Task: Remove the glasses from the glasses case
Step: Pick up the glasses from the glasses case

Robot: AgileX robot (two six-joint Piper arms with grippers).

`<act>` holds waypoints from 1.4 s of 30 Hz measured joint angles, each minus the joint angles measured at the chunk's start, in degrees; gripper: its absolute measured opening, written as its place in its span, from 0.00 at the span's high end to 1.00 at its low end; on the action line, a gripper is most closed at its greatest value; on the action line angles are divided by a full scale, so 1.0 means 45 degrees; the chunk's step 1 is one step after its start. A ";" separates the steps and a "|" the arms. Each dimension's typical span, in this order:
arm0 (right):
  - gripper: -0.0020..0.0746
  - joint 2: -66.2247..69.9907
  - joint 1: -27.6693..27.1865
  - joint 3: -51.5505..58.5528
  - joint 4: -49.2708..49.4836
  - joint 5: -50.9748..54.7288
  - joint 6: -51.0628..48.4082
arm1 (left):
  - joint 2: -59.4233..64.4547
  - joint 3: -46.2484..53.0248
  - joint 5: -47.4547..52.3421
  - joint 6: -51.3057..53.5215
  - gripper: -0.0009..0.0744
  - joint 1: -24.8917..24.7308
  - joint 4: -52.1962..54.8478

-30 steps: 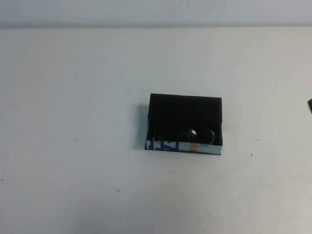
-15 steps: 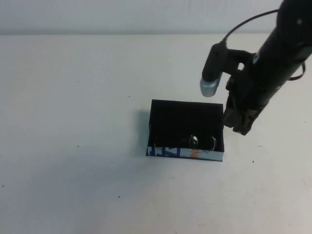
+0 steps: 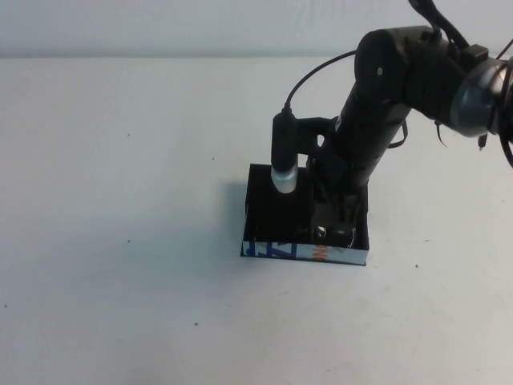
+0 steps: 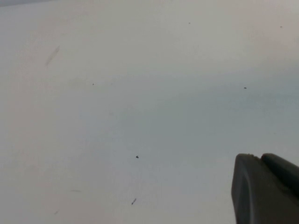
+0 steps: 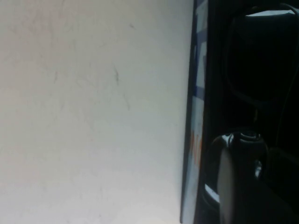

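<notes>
One arm is doing the work: the right arm (image 3: pixel 401 88) is reaching in from the far right side of the table (image 3: pixel 120 160) and bending down over the glasses case (image 3: pixel 304 250). The right gripper (image 3: pixel 330 218) is still moving above the open case, over its near part. Whether its jaws are parted or clenched, I cannot tell; the dark fingers are merging with the black interior in the high view, and the right wrist view is showing only one rounded dark part close to the lens.

The glasses case is lying open near the table's middle, slightly right of centre, with its blue, white and orange printed side (image 3: pixel 298 252) facing the robot. The glasses (image 3: pixel 341 235) are lying inside the case along that near wall, below the gripper; contact is not readable. In the right wrist view, the glasses (image 5: pixel 254 60) are appearing as a dark curved frame within the black box, next to the printed edge (image 5: pixel 196 116).

The left gripper (image 4: pixel 266 189) is showing only as a dark finger edge in its own wrist view, hovering over bare table (image 4: pixel 117 93); jaw state cannot be told.
</notes>
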 joint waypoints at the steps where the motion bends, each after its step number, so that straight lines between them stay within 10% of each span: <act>1: 0.78 0.0118 0.0000 0.0000 0.0020 -0.0147 -0.0023 | 0.0000 0.0000 0.0000 0.0000 0.99 0.0000 0.0000; 8: 0.49 0.0594 0.0010 -0.0022 0.0077 -0.0898 -0.0049 | 0.0000 0.0000 0.0000 0.0000 0.99 0.0000 0.0000; 29: 0.55 0.1999 -0.0068 -0.0099 0.0882 -0.2243 -0.0049 | 0.0000 0.0000 0.0000 0.0000 0.99 0.0000 0.0000; 42: 0.92 0.1624 -0.0518 -0.0789 0.1071 -0.1172 0.1813 | 0.0000 0.0000 0.0000 0.0000 0.99 0.0000 0.0000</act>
